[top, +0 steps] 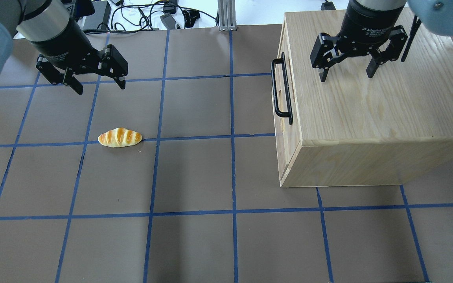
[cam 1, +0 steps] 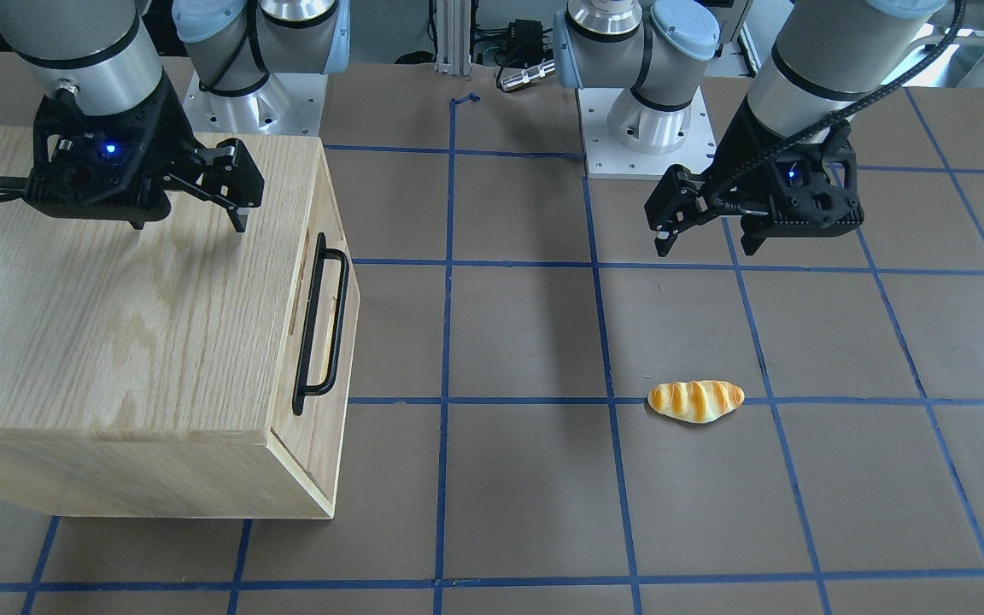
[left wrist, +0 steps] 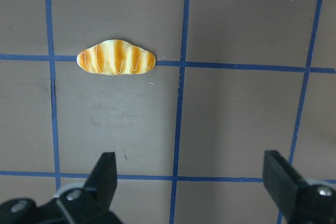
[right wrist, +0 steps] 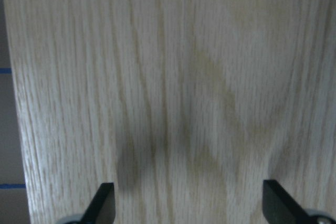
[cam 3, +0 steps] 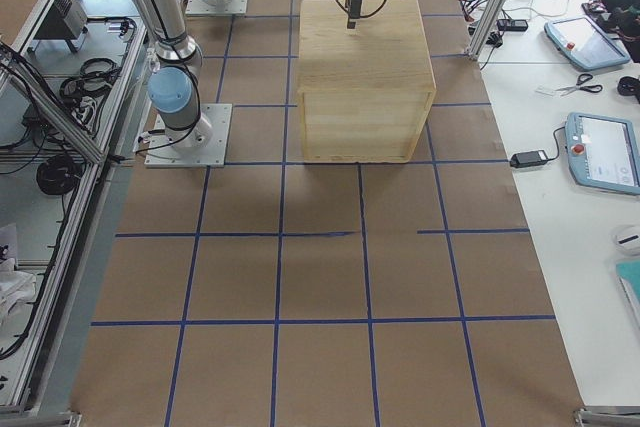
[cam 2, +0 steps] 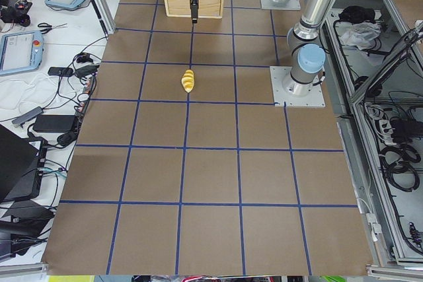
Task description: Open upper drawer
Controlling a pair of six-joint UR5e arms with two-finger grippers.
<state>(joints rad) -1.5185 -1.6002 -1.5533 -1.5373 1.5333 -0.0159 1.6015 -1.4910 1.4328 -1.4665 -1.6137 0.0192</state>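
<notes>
Right end effector point(top: 346, 76) spread wide, empty, over cabinet point(top: 368, 118); upper drawer point(cam 1: 325, 325) nearby, below.

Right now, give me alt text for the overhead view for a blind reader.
Oak cabinet at right, upper drawer shut, black handle facing centre. The right tool hangs open above its top; the left tool hangs open near a bread roll.
</notes>
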